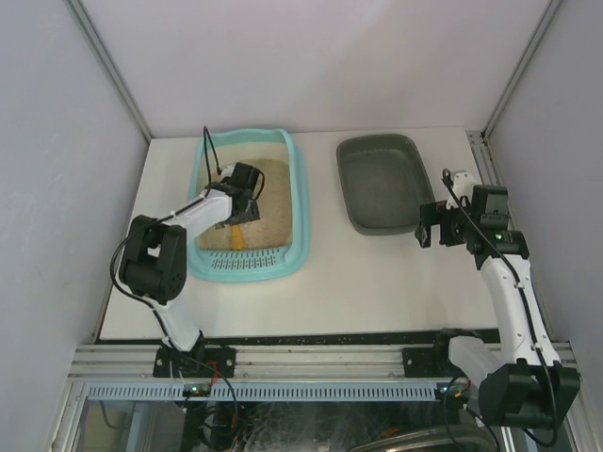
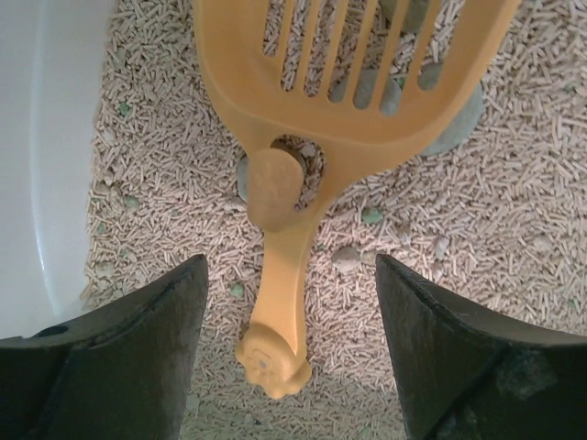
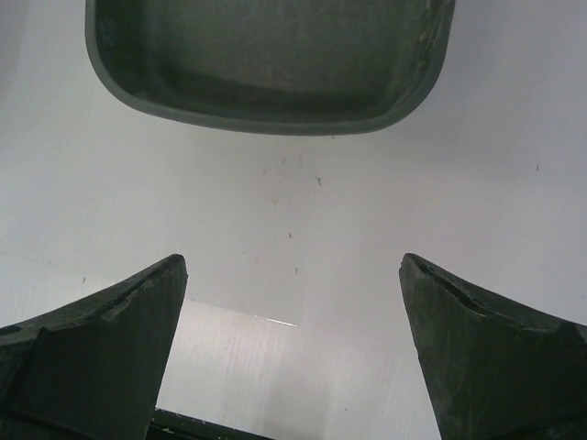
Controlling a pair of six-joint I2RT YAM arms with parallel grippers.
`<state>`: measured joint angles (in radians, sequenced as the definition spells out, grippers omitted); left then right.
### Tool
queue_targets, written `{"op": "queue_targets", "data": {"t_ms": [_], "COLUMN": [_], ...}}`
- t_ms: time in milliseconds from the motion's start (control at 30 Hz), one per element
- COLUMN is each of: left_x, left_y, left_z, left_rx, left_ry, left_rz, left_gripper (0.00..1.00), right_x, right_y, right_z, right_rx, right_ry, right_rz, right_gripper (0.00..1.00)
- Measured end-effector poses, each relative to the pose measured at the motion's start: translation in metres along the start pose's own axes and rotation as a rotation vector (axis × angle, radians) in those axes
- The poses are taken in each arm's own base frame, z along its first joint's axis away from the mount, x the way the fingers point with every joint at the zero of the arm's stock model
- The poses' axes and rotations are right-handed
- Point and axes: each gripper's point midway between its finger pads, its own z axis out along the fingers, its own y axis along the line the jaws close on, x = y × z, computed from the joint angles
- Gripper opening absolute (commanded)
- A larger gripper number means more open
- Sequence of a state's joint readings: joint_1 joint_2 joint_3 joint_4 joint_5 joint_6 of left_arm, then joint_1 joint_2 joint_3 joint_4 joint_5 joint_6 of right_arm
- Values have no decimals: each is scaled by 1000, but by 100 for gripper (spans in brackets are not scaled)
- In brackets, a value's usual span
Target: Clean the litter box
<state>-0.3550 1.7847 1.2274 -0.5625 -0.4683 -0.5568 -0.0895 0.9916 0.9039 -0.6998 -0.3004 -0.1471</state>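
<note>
While the left gripper [image 2: 289, 275] hung low over the yellow slotted plastic scoop [image 2: 316, 128], its fingers were spread wide either side of the slim handle and gripped nothing. The scoop lay flat on tan pellet litter [image 2: 514, 202] inside the large light-teal rectangular plastic litter box [image 1: 300, 198], toward the table's far-left corner.

Risk, as judged: a pinch near the handle's knobbed end could let the broad head droop or twist. Going too deep would bury the fingertips in litter.

Left arm: elbow folded, wrist pitched down over the box. Right arm: stretched along the right edge, with the right gripper [image 3: 293, 266] open and empty, near the dark grey plastic tray [image 1: 382, 184] by the far-right corner
</note>
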Motion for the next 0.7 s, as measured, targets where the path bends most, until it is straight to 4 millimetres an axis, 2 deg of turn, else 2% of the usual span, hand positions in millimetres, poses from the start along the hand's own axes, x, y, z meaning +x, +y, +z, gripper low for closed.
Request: {"op": "queue_targets", "data": {"t_ms": [133,233,300,400,567,700], "left_x": [-2,1,5,10,12,13], "left_y": [-1,-4,-6,-8,-13,-14], "left_z": [10,18,23,30,35,34], "left_rx": [-3,-2,3,0,14,19], "left_ry": [-6,-1,3,13,20,25], "left_rz": [-14,-14,-13,-7,-10,-10], "left_gripper": [73,56,50,46,15,13], "right_x": [1,2,2,2,2,2], "right_y": [5,5,5,4,3,2], "right_z": [3,4,4,4,4,3], "right_rx": [-9,-10,-7,1,5,12], "right_ry": [13,16,17,18,18,17], "right_rz": [-15,-18,-18,-19,-19,-19], "right_gripper": [100,100,100,100,100,100]}}
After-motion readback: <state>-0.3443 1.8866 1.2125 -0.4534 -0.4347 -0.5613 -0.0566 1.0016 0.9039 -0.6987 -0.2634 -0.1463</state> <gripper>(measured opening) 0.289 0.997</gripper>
